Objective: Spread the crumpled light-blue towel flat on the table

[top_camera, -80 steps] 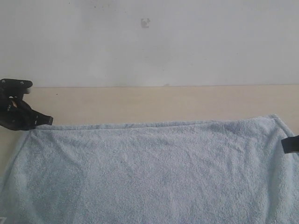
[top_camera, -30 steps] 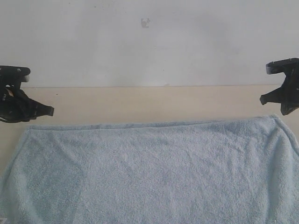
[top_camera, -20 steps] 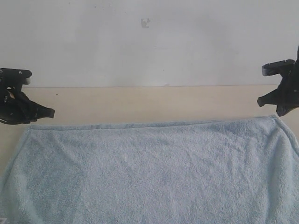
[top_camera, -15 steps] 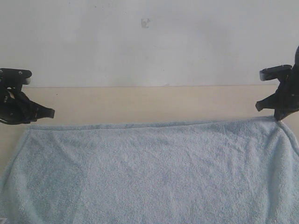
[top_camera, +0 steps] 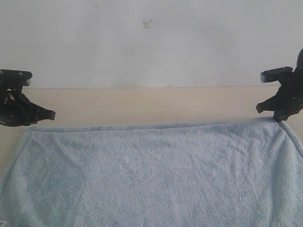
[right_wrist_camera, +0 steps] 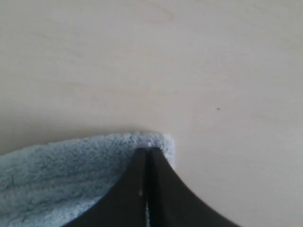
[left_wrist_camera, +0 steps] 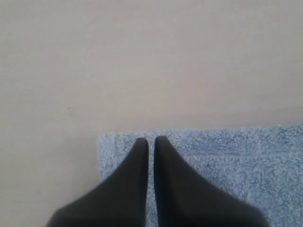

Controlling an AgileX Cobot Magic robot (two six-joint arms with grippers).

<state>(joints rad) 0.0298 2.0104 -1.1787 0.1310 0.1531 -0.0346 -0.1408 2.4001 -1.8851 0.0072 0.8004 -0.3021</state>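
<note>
The light-blue towel (top_camera: 156, 175) lies spread out, with faint wrinkles, over the beige table (top_camera: 142, 104); its near part runs out of view. My left gripper (top_camera: 51, 114) hovers at the towel's far left corner. In the left wrist view its fingertips (left_wrist_camera: 151, 139) stand almost together over the towel (left_wrist_camera: 227, 156), holding nothing. My right gripper (top_camera: 260, 108) is at the far right corner. In the right wrist view it (right_wrist_camera: 147, 150) is shut, its tips just inside the corner of the towel (right_wrist_camera: 57, 175), with no cloth seen between them.
A bare strip of table runs between the towel's far edge and the white wall (top_camera: 151, 42). Bare tabletop (left_wrist_camera: 142, 61) lies beyond the left corner, and bare tabletop (right_wrist_camera: 213, 71) beyond the right one.
The right gripper has moved a little left and down onto the towel's far right corner. The left gripper and the towel have stayed put over the last second.
</note>
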